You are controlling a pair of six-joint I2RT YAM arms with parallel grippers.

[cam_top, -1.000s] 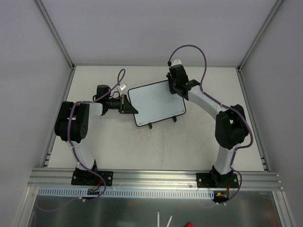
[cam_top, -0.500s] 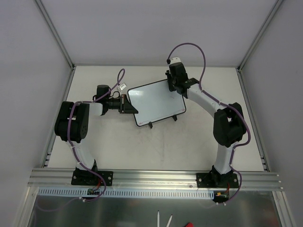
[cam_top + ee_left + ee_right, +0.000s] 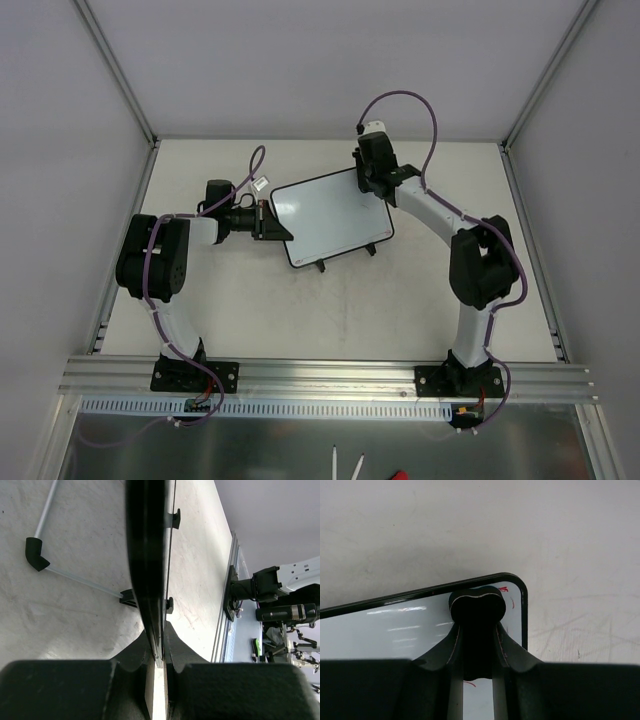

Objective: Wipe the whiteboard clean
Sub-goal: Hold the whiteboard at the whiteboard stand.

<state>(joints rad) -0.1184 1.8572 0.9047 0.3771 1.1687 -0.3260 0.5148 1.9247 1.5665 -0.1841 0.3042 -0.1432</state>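
**A:** How will the whiteboard (image 3: 330, 222) handle?

**B:** I judge it light, thin and stiff, with a glossy face that would slip under the pads. The rim is the place to take it. The left claw (image 3: 160, 647) does just that: it is clamped on one short edge, and the board runs straight out from between its fingers, over the table (image 3: 400, 300).

**A:** And the other side?

**B:** The right claw (image 3: 477, 626) is closed on the black eraser (image 3: 477, 604), which sits at its tips on the board's corner. A few red marks (image 3: 504, 589) lie just beside and just beyond the eraser, so that corner needs more wiping.

**A:** What differs from a second ago?

**B:** The right claw has crept slightly toward that far corner and its elbow has swung inward. The left claw and the board look unmoved.
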